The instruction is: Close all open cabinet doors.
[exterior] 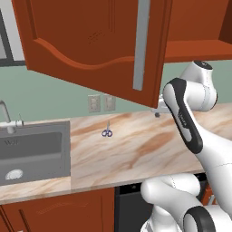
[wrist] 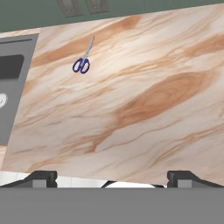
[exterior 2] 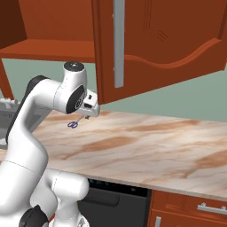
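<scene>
Two tall reddish-brown cabinet doors stand swung out from the wall cabinet toward the base, each with a long silver bar handle (exterior: 141, 45) near its free edge. The right base view shows the right-hand cabinet door (exterior 2: 164, 40) and its handle (exterior 2: 119, 44), with the cabinet's open underside (exterior 2: 44, 49) to the left. My gripper (exterior 2: 90, 115) hangs just below the left-hand door's lower corner, pointing down at the counter. In the left base view the gripper (exterior: 158, 110) peeks out under that corner. The gripper (wrist: 113, 178) is open, fingertips (wrist: 41, 177) wide apart with nothing between them.
Blue-handled scissors (exterior: 107, 131) (wrist: 83, 63) lie on the marble counter (exterior: 149, 145) near the wall outlets (exterior: 100, 103). A grey sink (exterior: 31, 149) with a faucet (exterior: 5, 115) sits at the left. A dark dishwasher front (exterior 2: 115, 199) is below the counter.
</scene>
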